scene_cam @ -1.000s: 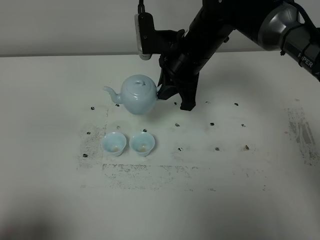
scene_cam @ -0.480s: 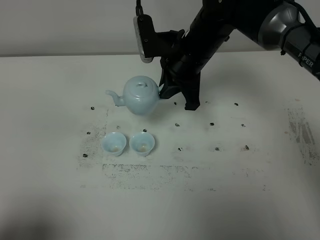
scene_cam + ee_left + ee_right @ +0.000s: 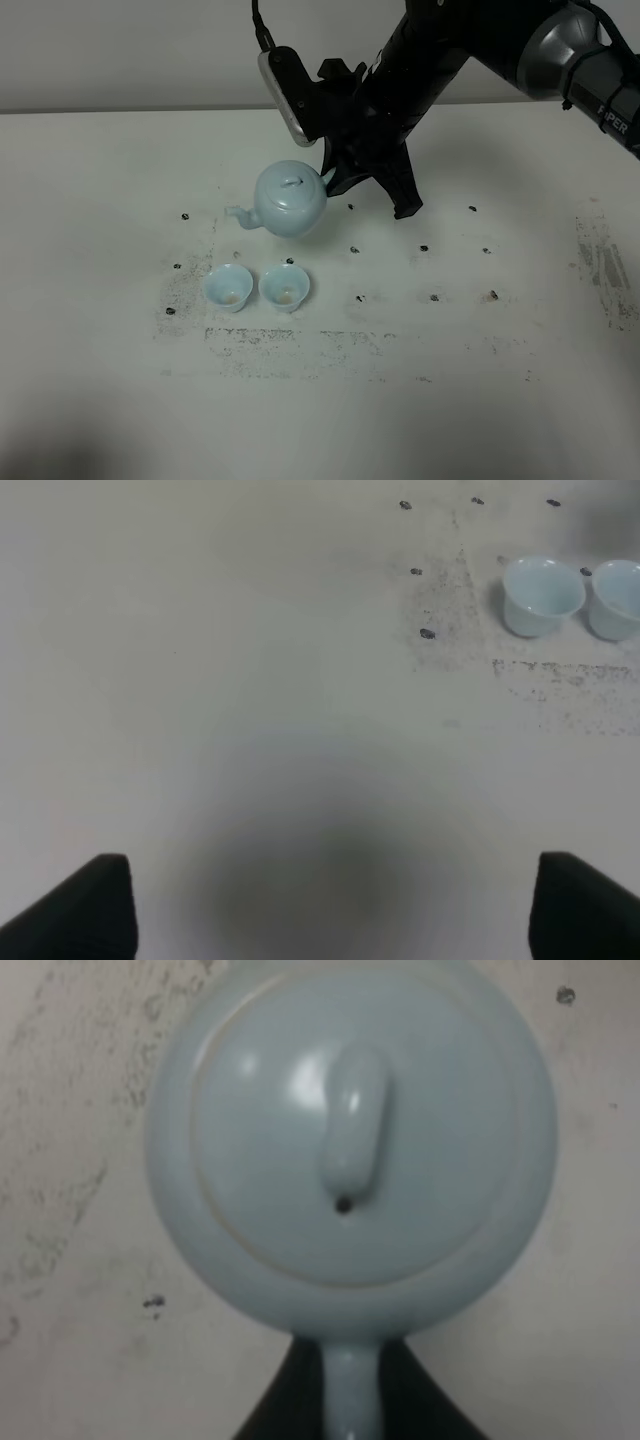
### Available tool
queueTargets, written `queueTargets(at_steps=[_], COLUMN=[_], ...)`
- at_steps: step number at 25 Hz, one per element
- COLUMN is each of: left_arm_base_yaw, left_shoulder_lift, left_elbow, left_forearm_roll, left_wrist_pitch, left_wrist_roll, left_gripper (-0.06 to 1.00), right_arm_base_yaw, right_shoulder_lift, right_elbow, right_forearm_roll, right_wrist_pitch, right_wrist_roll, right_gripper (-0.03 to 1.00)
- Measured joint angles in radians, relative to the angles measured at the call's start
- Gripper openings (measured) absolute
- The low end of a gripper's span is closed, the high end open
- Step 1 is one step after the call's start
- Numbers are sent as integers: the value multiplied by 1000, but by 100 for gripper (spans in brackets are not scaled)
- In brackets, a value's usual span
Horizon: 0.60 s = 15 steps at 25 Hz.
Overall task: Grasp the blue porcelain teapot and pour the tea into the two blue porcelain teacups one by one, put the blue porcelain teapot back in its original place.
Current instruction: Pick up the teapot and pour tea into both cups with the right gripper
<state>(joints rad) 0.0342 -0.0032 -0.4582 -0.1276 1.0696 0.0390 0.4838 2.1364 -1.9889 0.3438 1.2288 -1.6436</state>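
- Right pincer [image 3: 325, 178] is clamping the loop handle of the blue porcelain teapot [image 3: 290, 200]; jaws are sitting tight on either side of the handle in the right wrist view [image 3: 350, 1410].
- Teapot is hanging tilted in the high view, with the spout pointing down and to the left and the lid facing up and towards the camera.
- Teapot is sitting just behind the two teacups, on the far side of them from the camera; the spout tip is lining up above and behind the first teacup [image 3: 228, 287].
- Second teacup [image 3: 285, 287] is standing upright just beside the first, to its right in the high view; the rims are close, but I cannot tell whether they are touching.
- Right wrist view is looking straight down on the lid knob [image 3: 352, 1135], with the pot body [image 3: 350, 1140] filling most of the frame.
- Left pincer [image 3: 335, 910] is hanging wide open with nothing between the fingers, over bare worktop [image 3: 200, 680] and well apart from both cups [image 3: 542, 595] [image 3: 615, 600].
- Worktop [image 3: 480, 380] is white and is showing small dark specks and scuffed grey patches around the cups.
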Motion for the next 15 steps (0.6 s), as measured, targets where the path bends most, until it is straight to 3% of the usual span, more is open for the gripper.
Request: queueTargets(at_steps=[9, 15], left_arm_base_yaw=[0, 0], left_shoulder_lift=[0, 0], left_elbow=[0, 0], left_forearm_roll=[0, 0], left_wrist_pitch=[0, 0], left_wrist_roll=[0, 0], left_gripper=[76, 76], right_arm_base_yaw=[5, 44], right_shoulder_lift=[105, 224], right_elbow=[-85, -303], right_forearm_roll=[30, -67], right_wrist_pitch=[0, -3], right_wrist_roll=[-213, -283], right_gripper=[5, 5])
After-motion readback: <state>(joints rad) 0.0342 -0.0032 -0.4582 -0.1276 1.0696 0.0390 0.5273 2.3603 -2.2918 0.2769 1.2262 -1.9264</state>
